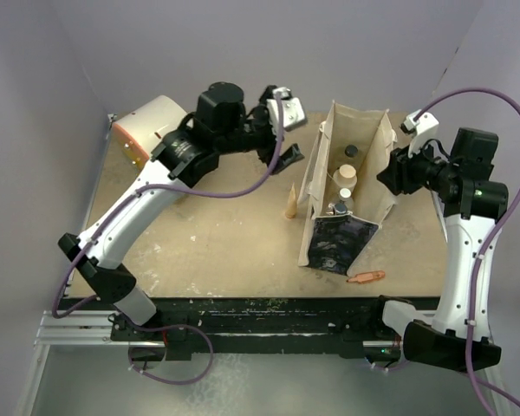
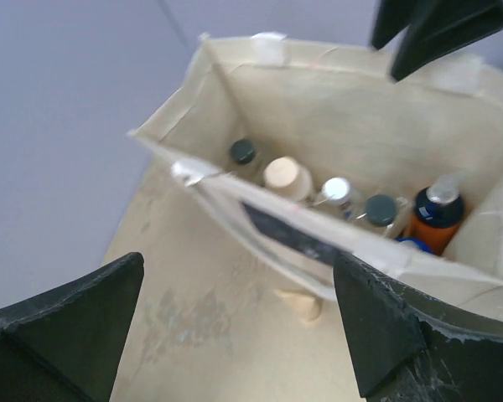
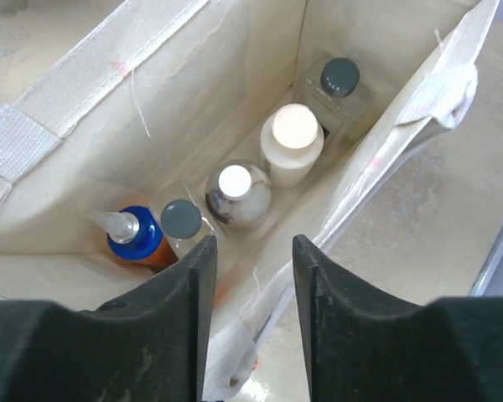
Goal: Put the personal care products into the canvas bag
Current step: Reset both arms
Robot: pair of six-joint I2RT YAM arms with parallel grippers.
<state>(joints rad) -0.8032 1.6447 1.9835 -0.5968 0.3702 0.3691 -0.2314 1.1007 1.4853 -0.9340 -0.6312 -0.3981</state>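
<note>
The canvas bag [image 1: 322, 152] stands upright at the middle right of the table, mouth open, its dark printed panel [image 1: 340, 244] facing the near edge. Inside it stand a clear bottle with a black cap [image 3: 339, 75], a cream-white bottle [image 3: 293, 134], a silver bottle with a white cap [image 3: 237, 193], another black-capped clear bottle [image 3: 181, 219] and an orange bottle with a blue cap [image 3: 132, 239]. My right gripper [image 3: 253, 251] is open, its fingers straddling the bag's right rim [image 3: 436, 88] without pinching it. My left gripper [image 2: 239, 322] is wide open and empty, left of the bag.
A tan wooden cone [image 1: 290, 202] stands just left of the bag. A small orange stick [image 1: 365, 277] lies on the table in front of the bag. A large cream drum with an orange face [image 1: 147, 126] sits at the back left.
</note>
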